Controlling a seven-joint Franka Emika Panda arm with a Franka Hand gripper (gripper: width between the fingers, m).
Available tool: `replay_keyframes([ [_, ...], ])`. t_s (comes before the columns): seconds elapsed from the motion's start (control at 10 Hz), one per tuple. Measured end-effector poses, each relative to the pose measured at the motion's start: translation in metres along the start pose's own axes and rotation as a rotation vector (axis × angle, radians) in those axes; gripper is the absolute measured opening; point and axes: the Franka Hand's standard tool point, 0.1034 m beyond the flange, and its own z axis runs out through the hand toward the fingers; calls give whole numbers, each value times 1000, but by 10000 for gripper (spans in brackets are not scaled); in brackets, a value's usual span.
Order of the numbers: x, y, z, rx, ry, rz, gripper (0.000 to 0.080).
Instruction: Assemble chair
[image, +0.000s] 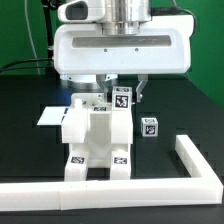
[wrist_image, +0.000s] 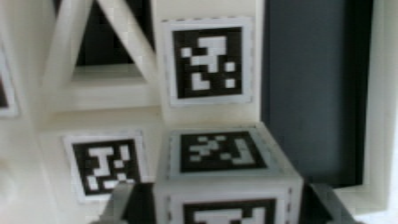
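The chair (image: 95, 140) stands upright on the black tabletop (image: 30, 150), its base just beside the rail (image: 190, 160), likely so the rail braces it. The jaws straddle a tagged cube on top of it, one on each side; whether they squeeze it I cannot tell. A loose tagged cube (image: 150, 127) sits between chair and rail.

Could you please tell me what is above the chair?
The gripper hangs over the chair, straddling a tagged cube. Whether it grips the cube is hidden, and the gripper's body covers whatever lies behind.
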Motion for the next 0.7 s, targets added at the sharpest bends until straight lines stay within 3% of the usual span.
replay_keyframes([
  [0.7, 0, 0, 1, 47, -23, 715, 281],
])
